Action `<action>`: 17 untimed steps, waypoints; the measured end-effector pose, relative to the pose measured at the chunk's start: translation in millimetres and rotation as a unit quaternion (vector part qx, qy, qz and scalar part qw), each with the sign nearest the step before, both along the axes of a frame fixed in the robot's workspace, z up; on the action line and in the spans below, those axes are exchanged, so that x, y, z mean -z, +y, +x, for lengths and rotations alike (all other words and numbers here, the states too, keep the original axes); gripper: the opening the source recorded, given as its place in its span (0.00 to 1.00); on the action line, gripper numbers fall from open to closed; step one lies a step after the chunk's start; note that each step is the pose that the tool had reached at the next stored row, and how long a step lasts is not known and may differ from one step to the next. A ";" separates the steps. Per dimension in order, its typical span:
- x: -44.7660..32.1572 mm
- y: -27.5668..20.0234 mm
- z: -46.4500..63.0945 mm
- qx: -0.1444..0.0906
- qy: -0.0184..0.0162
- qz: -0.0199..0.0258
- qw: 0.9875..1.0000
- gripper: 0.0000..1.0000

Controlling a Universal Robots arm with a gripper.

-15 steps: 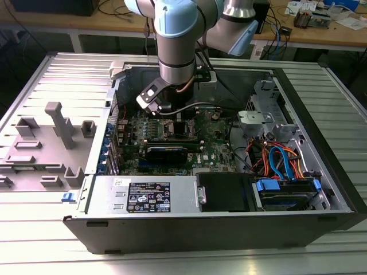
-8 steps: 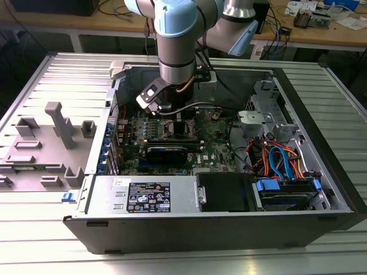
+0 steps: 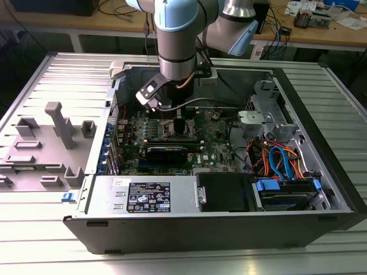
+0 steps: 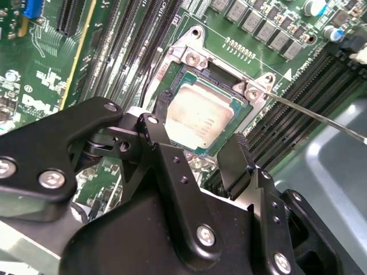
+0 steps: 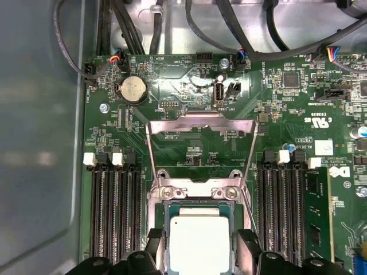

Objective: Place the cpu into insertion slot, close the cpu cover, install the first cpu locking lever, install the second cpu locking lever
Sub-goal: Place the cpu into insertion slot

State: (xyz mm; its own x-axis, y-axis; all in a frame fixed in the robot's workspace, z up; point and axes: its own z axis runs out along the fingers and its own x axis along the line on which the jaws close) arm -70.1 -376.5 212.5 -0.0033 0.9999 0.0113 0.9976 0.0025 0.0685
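The cpu point(image 5: 199, 240) lies flat in the insertion slot point(image 5: 198, 192), its silvery lid facing up; it shows in both wrist views. My gripper point(image 5: 200, 243) hangs low over it, open, with one black finger point(image 5: 155, 238) at each side of the cpu and a small gap to each edge. The cpu cover point(image 5: 200, 121) is swung open behind the slot, and the green board shows through its window. A thin wire locking lever point(image 4: 321, 117) stands free beside the slot. In the exterior view the gripper point(image 3: 179, 127) sits inside the computer case over the board.
Long black memory slots point(image 5: 112, 212) run along both sides of the socket. A black card point(image 3: 166, 152) lies across the board in front of it. Case walls point(image 3: 189, 197), a drive bay with blue and orange cables point(image 3: 281, 163) and a grey fixture point(image 3: 54, 123) surround the work area.
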 end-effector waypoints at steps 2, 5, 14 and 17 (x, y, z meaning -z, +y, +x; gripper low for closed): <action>-3.7 0.0 0.2 0.000 0.002 0.000 1.000 0.62; -6.9 0.0 0.6 0.000 0.004 0.000 1.000 0.62; -7.3 0.0 0.7 0.000 0.005 0.000 1.000 0.42; -9.7 0.0 0.8 0.000 0.006 0.000 1.000 0.23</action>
State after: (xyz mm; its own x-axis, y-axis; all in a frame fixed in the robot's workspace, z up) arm -69.3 -376.5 222.2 -0.0033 0.9999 0.0113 0.9984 0.0026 0.0564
